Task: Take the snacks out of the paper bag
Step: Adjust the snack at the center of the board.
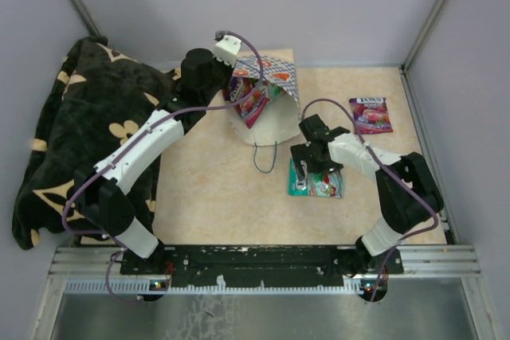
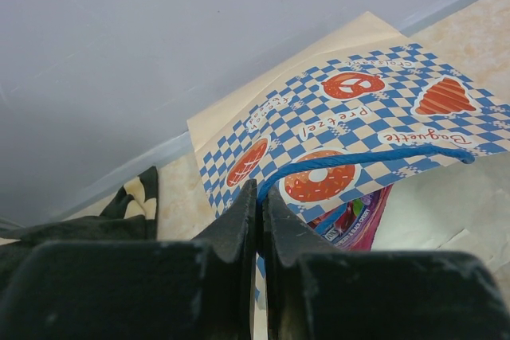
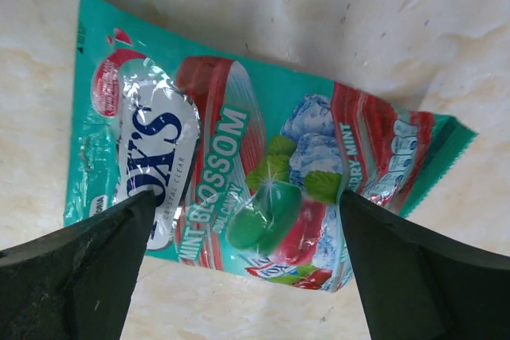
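Observation:
The paper bag (image 1: 271,113) lies on its side at the back of the table, mouth toward the front. Its checkered flap (image 2: 358,117) is lifted. My left gripper (image 2: 260,193) is shut on the bag's blue string handle (image 2: 351,161), holding the mouth up (image 1: 233,77). A purple-pink snack packet (image 1: 252,102) shows inside the mouth (image 2: 358,220). A teal snack packet (image 3: 263,157) lies flat on the table (image 1: 316,184). My right gripper (image 3: 247,197) hangs open just above it, a finger on each side (image 1: 307,166). Another purple snack (image 1: 370,115) lies at the back right.
A black floral blanket (image 1: 80,133) is heaped along the left side, under the left arm. The bag's other blue handle loop (image 1: 265,162) trails on the table in front of the bag. Grey walls close in the back and both sides.

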